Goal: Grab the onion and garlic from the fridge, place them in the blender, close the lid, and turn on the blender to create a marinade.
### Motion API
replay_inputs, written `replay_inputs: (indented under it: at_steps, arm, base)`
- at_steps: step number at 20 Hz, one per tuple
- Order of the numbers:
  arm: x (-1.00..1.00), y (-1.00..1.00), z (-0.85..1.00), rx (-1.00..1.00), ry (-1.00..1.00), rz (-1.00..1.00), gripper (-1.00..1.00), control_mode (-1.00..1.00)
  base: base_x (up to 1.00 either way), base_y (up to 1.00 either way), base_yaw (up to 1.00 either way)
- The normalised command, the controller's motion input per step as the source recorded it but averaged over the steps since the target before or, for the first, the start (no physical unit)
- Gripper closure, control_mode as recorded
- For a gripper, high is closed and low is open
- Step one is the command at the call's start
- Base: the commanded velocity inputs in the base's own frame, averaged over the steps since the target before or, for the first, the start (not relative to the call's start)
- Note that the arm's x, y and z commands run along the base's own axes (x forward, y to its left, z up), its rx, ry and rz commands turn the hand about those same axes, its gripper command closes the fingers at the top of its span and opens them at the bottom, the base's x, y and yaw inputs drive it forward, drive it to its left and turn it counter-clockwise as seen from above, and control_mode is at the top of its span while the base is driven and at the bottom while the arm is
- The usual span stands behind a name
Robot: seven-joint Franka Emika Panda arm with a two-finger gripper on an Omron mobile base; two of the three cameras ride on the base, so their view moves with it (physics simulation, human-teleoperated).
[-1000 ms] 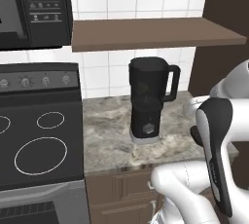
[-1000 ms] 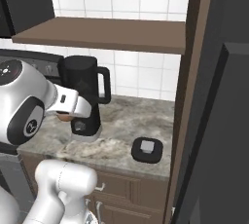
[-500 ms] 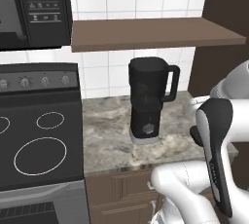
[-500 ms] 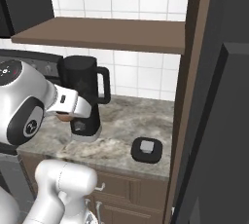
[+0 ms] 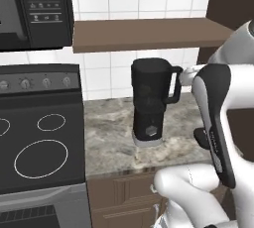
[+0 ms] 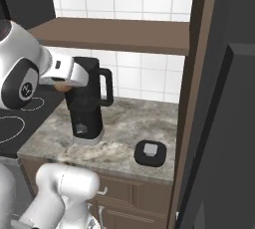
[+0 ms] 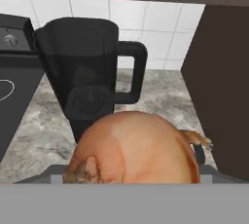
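Left base view shows the arm higher than before; the blender (image 5: 150, 104) stands on the counter (image 5: 111, 138). Right base view: the gripper is visible beside the blender. Hand view: the gripper holds the onion (image 7: 133, 149) near the blender; its fingertips are hidden.

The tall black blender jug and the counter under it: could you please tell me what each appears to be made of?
The tall black blender jug looks like dark, smoky translucent plastic or glass, since the hand view shows shapes faintly through its wall. The mottled grey-brown counter looks like polished stone, perhaps granite, from its veined, speckled pattern; being rendered, laminate cannot be ruled out.
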Motion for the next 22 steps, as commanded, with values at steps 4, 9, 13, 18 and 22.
replay_inputs:
  at_steps: [4, 9, 13, 18, 22]
  arm:
    - [0.78, 0.38, 0.39, 0.00, 0.04, 0.02, 1.00, -1.00]
    - [0.74, 0.32, -0.14, 0.00, 0.00, 0.04, 1.00, -1.00]
    - [0.96, 0.40, -0.18, 0.00, 0.00, 0.00, 1.00, -1.00]
    - [0.74, 0.23, -0.38, 0.00, 0.00, 0.00, 1.00, -1.00]
    - [0.49, 0.06, -0.58, 0.00, 0.00, 0.00, 1.00, -1.00]
  base:
    - [0.00, 0.00, 0.00]
    - [0.00, 0.00, 0.00]
    - [0.00, 0.00, 0.00]
    - [0.00, 0.00, 0.00]
    - [0.00, 0.00, 0.00]
